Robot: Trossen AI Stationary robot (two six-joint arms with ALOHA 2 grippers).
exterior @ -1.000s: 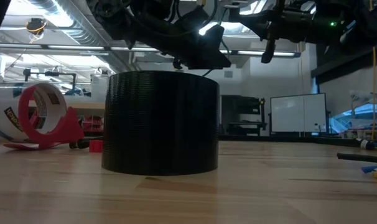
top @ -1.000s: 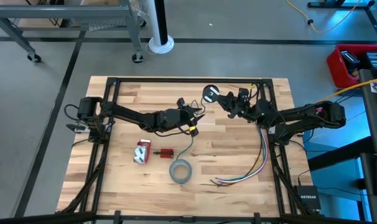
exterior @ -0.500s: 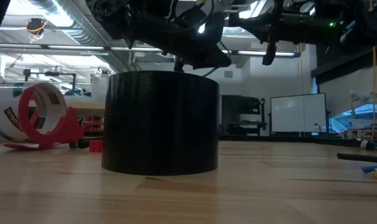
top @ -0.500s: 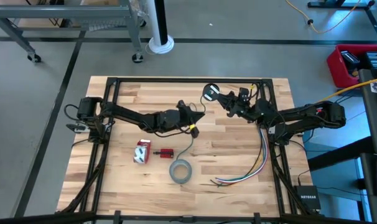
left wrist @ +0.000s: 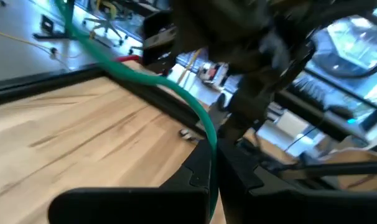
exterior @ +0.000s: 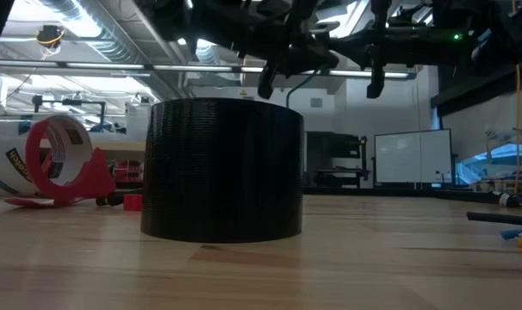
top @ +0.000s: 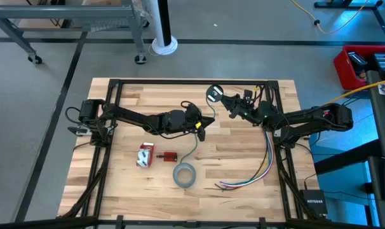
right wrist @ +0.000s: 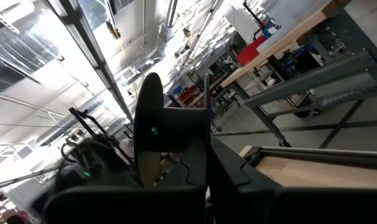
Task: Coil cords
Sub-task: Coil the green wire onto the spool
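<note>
Cord [top: 194, 147] runs from the grey tape roll [top: 184, 175] on the near middle of the wooden table [top: 243, 152] up to the left gripper [top: 201, 130], which hangs just above the table's centre with its fingers pressed together on it. In the left wrist view that same cord [left wrist: 157, 84] looks green and slips down between the two dark fingers [left wrist: 195, 177]. Farther off and to the right, the right gripper [top: 225, 101] is raised near the far edge, pinching the rim of a small dark spool [top: 213, 95]; the right wrist view shows the spool's round flange [right wrist: 150, 127] standing just ahead of its closed fingers. Multicoloured wires [top: 263, 166] lie along the right side. A red tape dispenser [top: 145, 154] sits left of the tape roll, with a small red part [top: 169, 156] beside it.
</note>
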